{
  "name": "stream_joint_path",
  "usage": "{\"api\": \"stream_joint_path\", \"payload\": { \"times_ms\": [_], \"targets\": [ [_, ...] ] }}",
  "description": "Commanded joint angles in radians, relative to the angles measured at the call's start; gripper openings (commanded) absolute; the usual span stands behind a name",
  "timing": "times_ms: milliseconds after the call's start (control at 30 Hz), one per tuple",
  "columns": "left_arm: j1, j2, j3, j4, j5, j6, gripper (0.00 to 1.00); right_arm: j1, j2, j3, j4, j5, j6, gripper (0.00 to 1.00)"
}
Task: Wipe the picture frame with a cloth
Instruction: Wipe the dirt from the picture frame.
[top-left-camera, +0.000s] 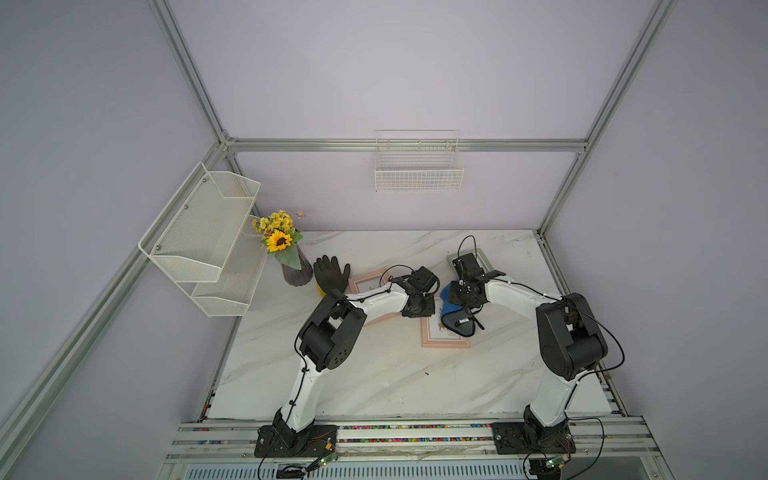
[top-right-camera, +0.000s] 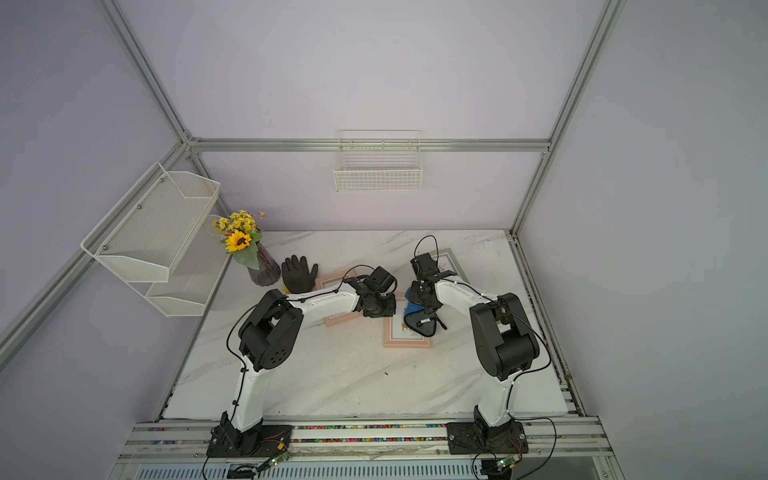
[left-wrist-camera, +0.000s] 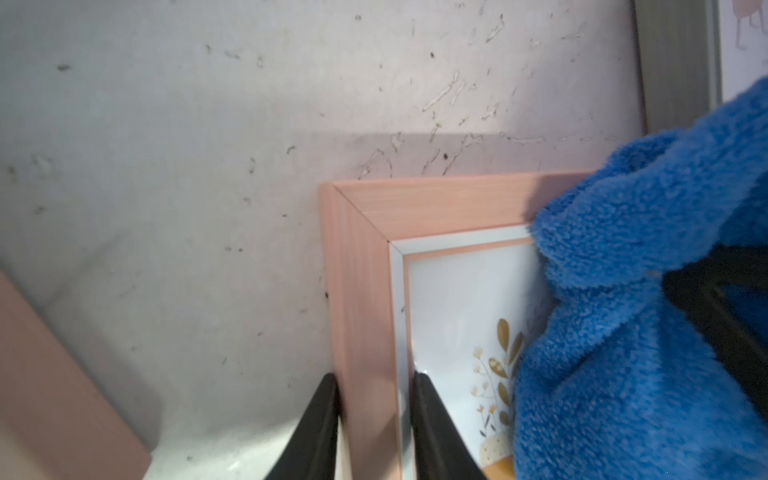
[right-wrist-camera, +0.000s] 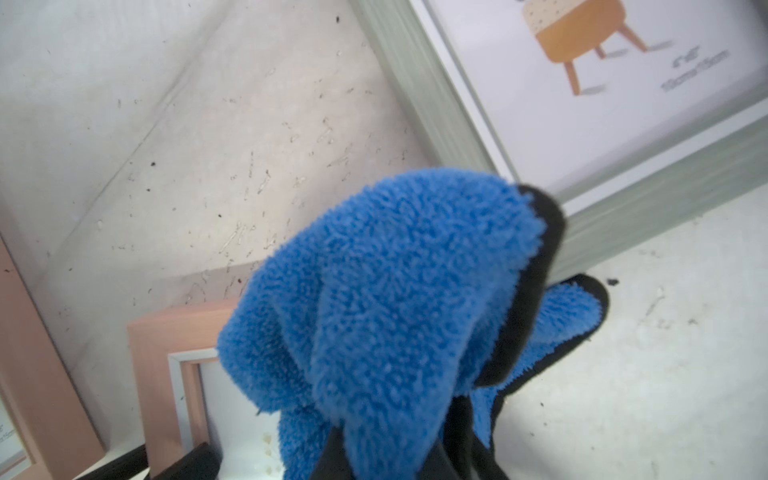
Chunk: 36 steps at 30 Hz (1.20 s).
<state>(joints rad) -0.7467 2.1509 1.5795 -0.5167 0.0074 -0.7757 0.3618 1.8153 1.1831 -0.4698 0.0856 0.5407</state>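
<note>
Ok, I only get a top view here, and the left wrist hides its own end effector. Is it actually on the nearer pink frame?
Observer: Yes; the left end effector pinches the pink frame by its side rail, one finger outside, one inside.
Operator: And the cloth?
Observer: The blue cloth, bunched in the right end effector, drapes over that frame's glass, hiding part of a flower print.
Operator: The frame under the right arm?
Observer: A grey-green frame; its print shows a wooden-legged stool.
</note>
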Motion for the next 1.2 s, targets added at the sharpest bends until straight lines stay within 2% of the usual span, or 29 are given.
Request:
{"api": "stream_joint_path", "payload": {
  "times_ms": [0, 167, 300, 367, 533, 633, 800, 900, 1167],
  "targets": [
    [0.0, 0.025, -0.017, -0.025, -0.006, -0.011, 0.29, 0.003, -0.069, -0.118, 0.016, -0.011, -0.004, 0.0],
    [0.0, 0.034, -0.001, -0.046, -0.003, -0.013, 0.29, 0.02, -0.243, -0.342, 0.017, -0.056, 0.03, 0.0],
    [0.0, 0.031, -0.007, -0.038, -0.007, -0.014, 0.29, 0.035, -0.322, -0.426, 0.021, -0.066, 0.066, 0.0],
    [0.0, 0.029, -0.013, -0.025, -0.004, -0.014, 0.29, 0.029, -0.29, -0.403, 0.058, -0.05, 0.069, 0.01],
    [0.0, 0.029, -0.013, -0.02, 0.004, -0.004, 0.29, 0.009, -0.114, -0.17, 0.059, -0.017, 0.047, 0.0],
    [-0.001, 0.028, 0.001, -0.037, 0.012, 0.008, 0.29, -0.004, -0.072, -0.072, 0.042, -0.016, 0.033, 0.0],
    [0.001, 0.003, 0.032, -0.032, 0.049, 0.026, 0.3, -0.004, -0.156, -0.097, 0.041, -0.045, 0.009, 0.0],
    [0.003, -0.003, 0.067, -0.052, 0.054, 0.037, 0.35, -0.004, -0.23, -0.151, 0.041, -0.057, 0.007, 0.0],
    [0.013, -0.027, 0.106, -0.122, 0.014, 0.039, 0.41, -0.004, -0.372, -0.235, 0.052, -0.055, 0.02, 0.0]
  ]
}}
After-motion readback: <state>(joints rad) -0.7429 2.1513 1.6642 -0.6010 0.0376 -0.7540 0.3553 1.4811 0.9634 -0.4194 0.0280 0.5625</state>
